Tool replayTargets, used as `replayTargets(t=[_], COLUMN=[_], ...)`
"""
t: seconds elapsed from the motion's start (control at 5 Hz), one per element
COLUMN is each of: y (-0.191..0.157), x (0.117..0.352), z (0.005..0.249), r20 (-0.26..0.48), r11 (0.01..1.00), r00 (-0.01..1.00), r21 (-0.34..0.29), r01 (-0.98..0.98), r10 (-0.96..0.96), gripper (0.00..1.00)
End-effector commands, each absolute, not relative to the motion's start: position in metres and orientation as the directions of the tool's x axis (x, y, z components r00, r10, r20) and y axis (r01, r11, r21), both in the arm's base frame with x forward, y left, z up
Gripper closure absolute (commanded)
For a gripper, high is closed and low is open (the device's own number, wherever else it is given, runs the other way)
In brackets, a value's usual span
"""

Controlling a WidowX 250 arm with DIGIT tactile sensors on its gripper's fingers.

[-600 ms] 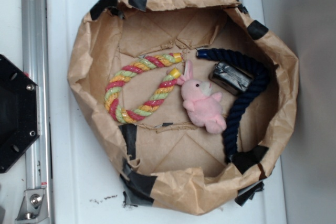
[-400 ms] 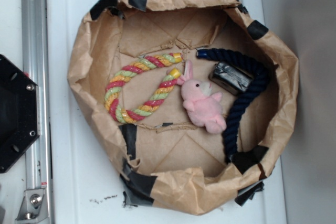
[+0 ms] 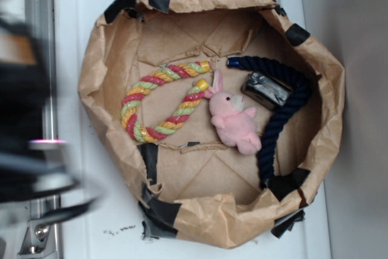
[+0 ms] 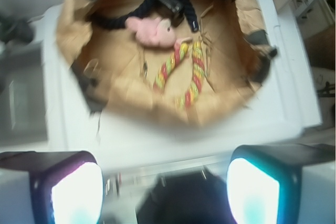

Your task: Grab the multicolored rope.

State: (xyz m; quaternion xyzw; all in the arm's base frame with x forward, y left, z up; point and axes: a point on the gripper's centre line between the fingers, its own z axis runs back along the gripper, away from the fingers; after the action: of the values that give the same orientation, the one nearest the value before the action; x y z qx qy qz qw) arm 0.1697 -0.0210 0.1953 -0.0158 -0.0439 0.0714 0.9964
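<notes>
The multicolored rope (image 3: 131, 106), twisted from red, yellow and light green strands with yellow-capped ends, lies bent in a loop on the floor of a brown paper bag (image 3: 97, 89), in its left half. In the wrist view the rope (image 4: 195, 74) shows ahead, well beyond the fingers. My gripper (image 3: 42, 168) is a dark motion blur over the left edge of the table, outside the bag and left of the rope. In the wrist view my gripper (image 4: 165, 192) is open, its two pads far apart with nothing between them.
A pink plush bunny (image 3: 233, 122) lies just right of the rope's ends. A dark navy rope (image 3: 285, 107) curves along the bag's right side around a black taped block (image 3: 267, 89). The bag's crumpled walls stand raised all round. A metal rail (image 3: 42, 4) runs along the left.
My arm has swept into the exterior view at the left, blurred and covering the black base. The rope and the other things in the bag have not moved.
</notes>
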Motion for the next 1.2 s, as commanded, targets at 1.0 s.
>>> replayTargets(t=[1.0], y=[-0.042], x=[0.216], z=[-0.005], r20=[-0.103], r11=[0.991], r00=[0.993], r21=[-0.132], r01=[0.035], r10=[-0.049], gripper=[0.00])
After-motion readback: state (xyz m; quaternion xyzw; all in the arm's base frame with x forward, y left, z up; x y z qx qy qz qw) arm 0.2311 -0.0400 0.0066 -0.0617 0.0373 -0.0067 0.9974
